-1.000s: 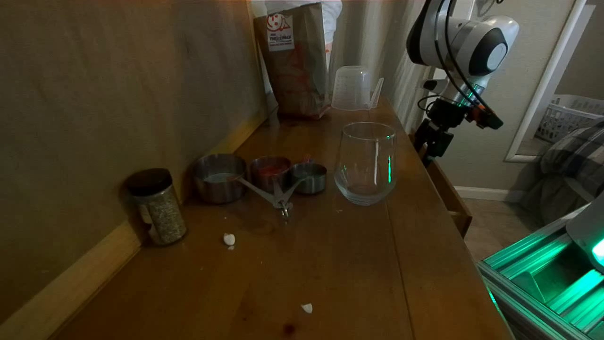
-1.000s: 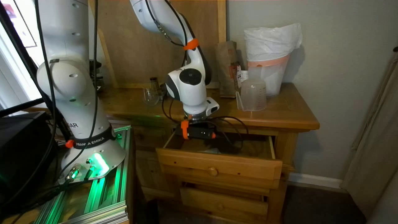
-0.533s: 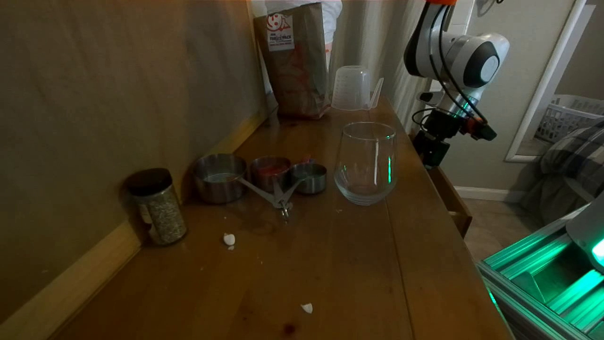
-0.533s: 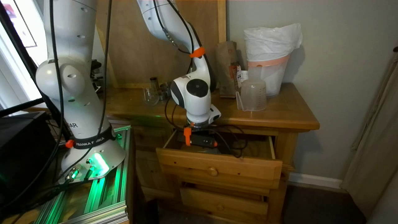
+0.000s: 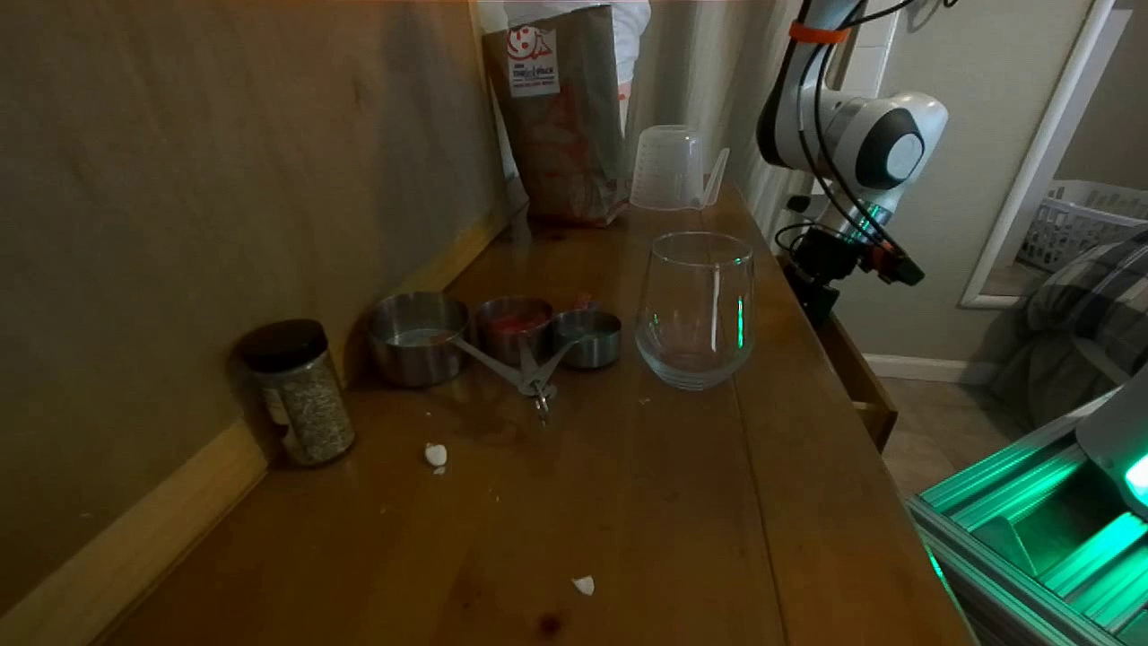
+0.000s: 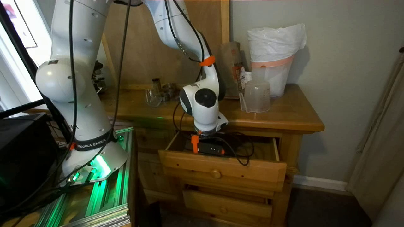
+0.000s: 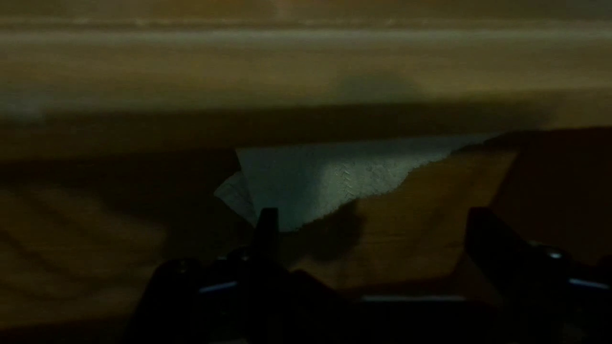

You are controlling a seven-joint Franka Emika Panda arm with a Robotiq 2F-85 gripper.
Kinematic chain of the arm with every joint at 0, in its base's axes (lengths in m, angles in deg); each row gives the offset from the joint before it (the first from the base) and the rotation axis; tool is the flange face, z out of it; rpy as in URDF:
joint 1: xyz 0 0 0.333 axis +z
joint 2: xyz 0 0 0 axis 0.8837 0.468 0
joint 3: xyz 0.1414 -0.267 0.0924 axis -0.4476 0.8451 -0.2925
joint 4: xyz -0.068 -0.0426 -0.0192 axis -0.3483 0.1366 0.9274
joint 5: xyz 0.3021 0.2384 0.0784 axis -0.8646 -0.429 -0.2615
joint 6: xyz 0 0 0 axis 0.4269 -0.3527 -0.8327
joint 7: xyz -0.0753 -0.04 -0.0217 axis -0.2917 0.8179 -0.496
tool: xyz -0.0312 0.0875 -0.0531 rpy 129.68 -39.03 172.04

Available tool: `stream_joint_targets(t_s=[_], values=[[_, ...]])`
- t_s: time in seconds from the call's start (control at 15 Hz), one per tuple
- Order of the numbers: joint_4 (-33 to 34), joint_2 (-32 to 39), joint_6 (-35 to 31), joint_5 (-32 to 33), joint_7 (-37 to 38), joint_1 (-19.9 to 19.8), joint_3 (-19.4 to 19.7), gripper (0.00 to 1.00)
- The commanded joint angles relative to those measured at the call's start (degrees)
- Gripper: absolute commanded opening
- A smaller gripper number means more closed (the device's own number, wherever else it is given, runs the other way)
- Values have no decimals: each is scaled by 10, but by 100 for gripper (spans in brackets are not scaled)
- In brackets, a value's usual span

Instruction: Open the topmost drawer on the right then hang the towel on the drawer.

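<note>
The top drawer (image 6: 249, 172) on the right of the wooden dresser is pulled open; its side also shows in an exterior view (image 5: 865, 386). A pale cloth with a ragged edge, which looks like the towel (image 7: 344, 179), lies on the drawer's wooden bottom in the wrist view. Part of it is hidden under a wooden edge. My gripper (image 7: 373, 215) is open, with its left fingertip over the towel's near corner and its right fingertip beside it; nothing is seen between them. In the exterior views the gripper (image 5: 814, 309) points down into the drawer and its fingertips are mostly hidden.
The dresser top (image 6: 284, 118) overhangs the drawer. On it stand a measuring jug (image 6: 258, 96), a lined bin (image 6: 274, 75), a paper bag (image 5: 565, 135), a glass (image 5: 695, 314), measuring cups (image 5: 417, 341) and a jar (image 5: 300, 395). A lower drawer (image 6: 227, 206) is slightly open.
The arm has come down, and my gripper has sunk deeper into the drawer, shifting a little to the right in an exterior view. The drawer has not moved.
</note>
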Motion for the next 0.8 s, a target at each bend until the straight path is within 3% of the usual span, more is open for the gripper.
stream_joint_targets(t_s=[0.0,0.73], values=[[30,35,9,-36,-28,-10,-11,100],[87,109,21,-69,-41,-11,-15,100]])
